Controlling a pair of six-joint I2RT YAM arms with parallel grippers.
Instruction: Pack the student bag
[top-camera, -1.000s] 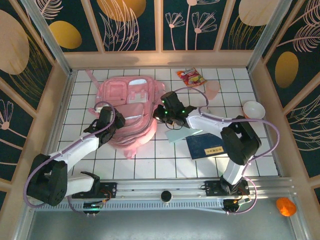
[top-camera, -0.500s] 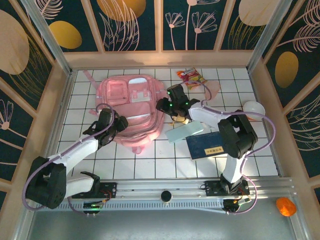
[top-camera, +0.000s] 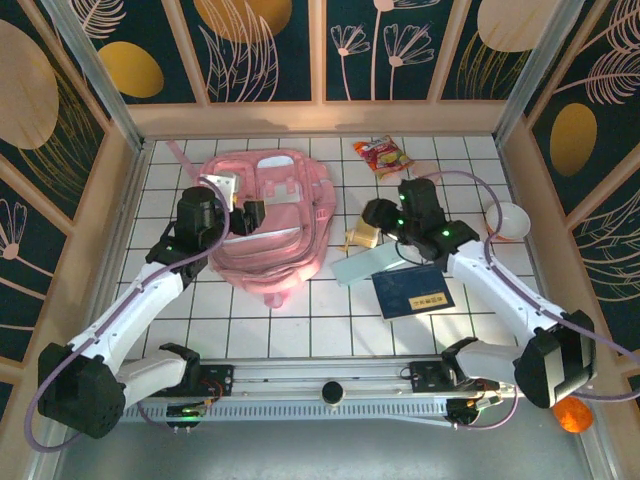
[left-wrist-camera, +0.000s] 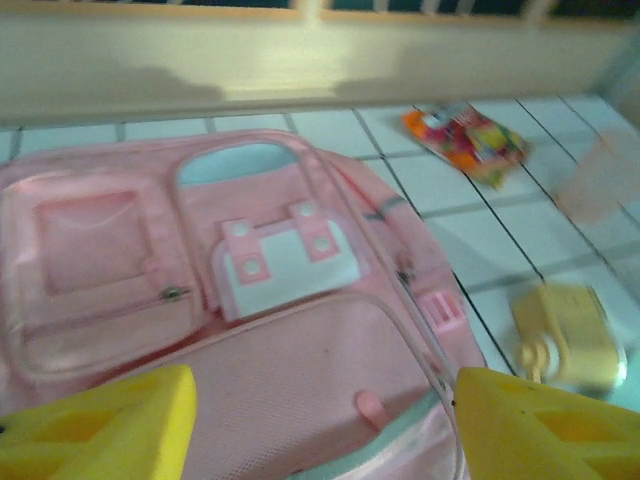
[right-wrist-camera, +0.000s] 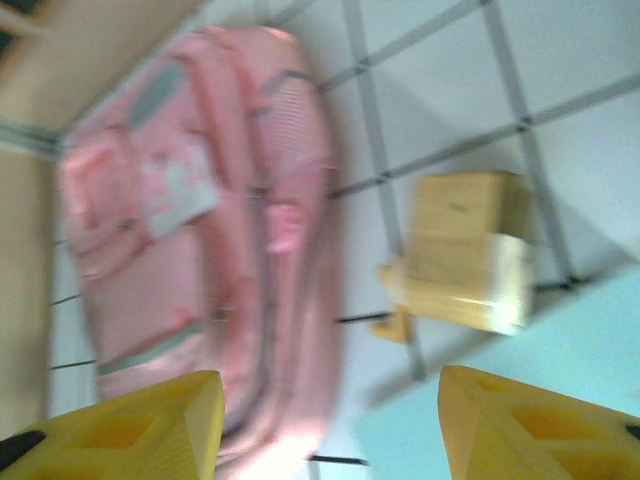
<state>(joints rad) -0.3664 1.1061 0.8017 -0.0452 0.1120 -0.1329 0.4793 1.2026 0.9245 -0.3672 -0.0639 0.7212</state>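
Looking down on the student bag (top-camera: 285, 245), lying flat and front-up on the far-left part of the white tiled surface (top-camera: 300, 330). Showing soft pink fabric, lighter pink panels, zipped front pockets, a white-and-pink patch with round studs near the middle, and pale blue under the arched handle. Running its long axis roughly far to near, pointing the handle end at the far wall and the large pocket toward the arm bases. Trailing one pink strap (top-camera: 180, 155) off the far-left corner.

Hovering over the bag's left half with the left end effector (left-wrist-camera: 320, 425), released, fingers spread wide and gripping nothing. Hanging just right of the bag with the right end effector (right-wrist-camera: 330, 420), likewise released and empty, above a small tan block (top-camera: 360, 237).

Sharing the surface's right side with a mint booklet (top-camera: 365, 264), a dark blue booklet (top-camera: 412, 292), a snack packet (top-camera: 383, 155) at the far side and a white bowl (top-camera: 508, 220) by the right wall.

Enclosing everything with a pale wooden frame and dark wall panels (top-camera: 265, 50) bearing gold ovals and pink leaves.
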